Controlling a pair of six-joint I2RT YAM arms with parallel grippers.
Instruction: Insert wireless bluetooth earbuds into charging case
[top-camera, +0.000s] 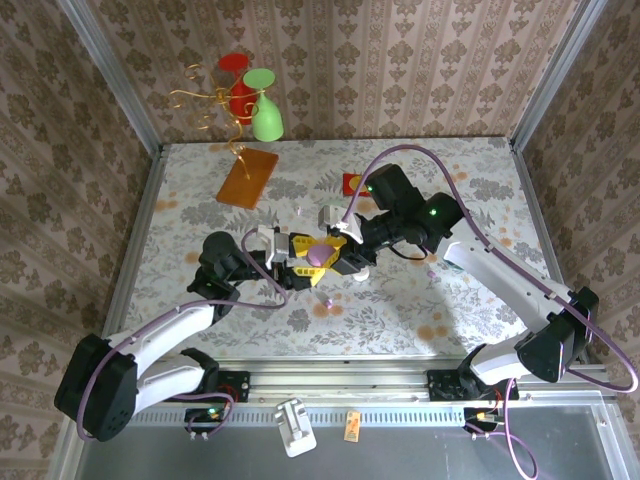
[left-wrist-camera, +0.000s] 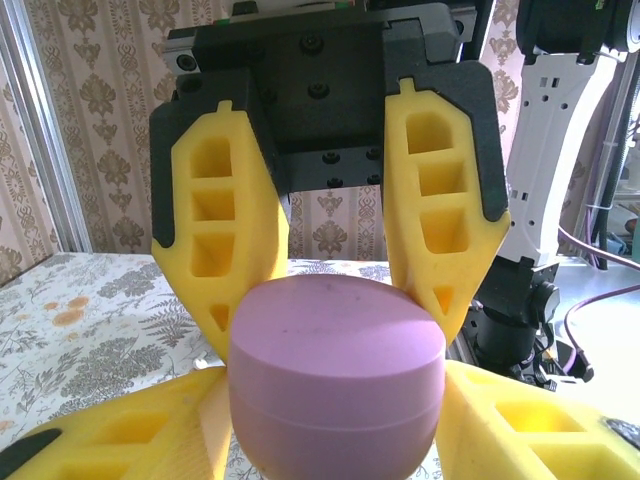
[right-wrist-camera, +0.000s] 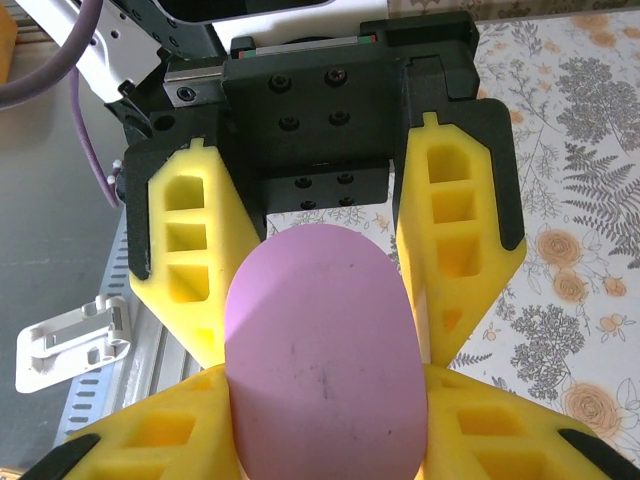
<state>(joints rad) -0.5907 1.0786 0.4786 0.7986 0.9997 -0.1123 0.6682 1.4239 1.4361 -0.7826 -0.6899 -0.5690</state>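
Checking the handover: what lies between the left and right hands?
A closed lilac case, the left hand on one side and the right hand on the other; it shows in the top view and both wrist views.

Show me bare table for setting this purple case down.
Bare: far right, between the red square and the right wall; left side, in front of the brown board. Crowded: mid-table, where both pairs of jaws flank the purple case, a small bud just nearer.

charging case (left-wrist-camera: 337, 370) btm cropped, inside hidden
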